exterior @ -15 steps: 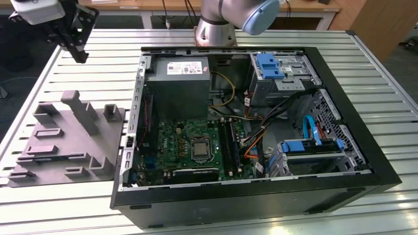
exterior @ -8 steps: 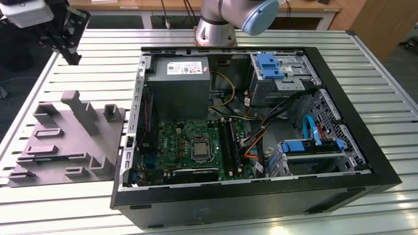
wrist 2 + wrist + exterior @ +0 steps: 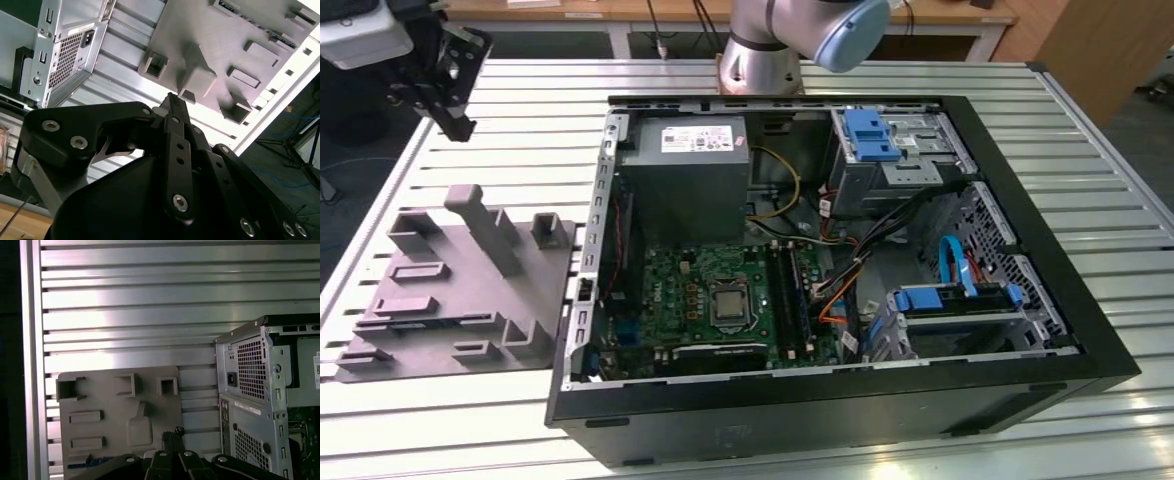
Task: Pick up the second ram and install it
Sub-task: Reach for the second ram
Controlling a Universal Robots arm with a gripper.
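Note:
The second ram (image 3: 438, 321) is a thin dark blue-green strip lying in a long slot of the grey moulded tray (image 3: 480, 290), at the exterior view's left. The first wrist view shows the second ram (image 3: 95, 463) as a blue sliver near the tray's (image 3: 115, 410) edge. My gripper (image 3: 458, 128) hangs high over the table's far left corner, well above and beyond the tray. Its black fingers look shut with nothing between them in both wrist views, my gripper (image 3: 172, 98) (image 3: 172, 432) pointing toward the tray (image 3: 220, 50).
An open computer case (image 3: 1087, 330) lies on the slatted metal table (image 3: 520, 110), right of the tray. Inside are a motherboard with black slot rails (image 3: 790, 290), a grey power supply (image 3: 680, 170), cables and blue drive brackets. The arm's base (image 3: 761, 60) stands behind the case.

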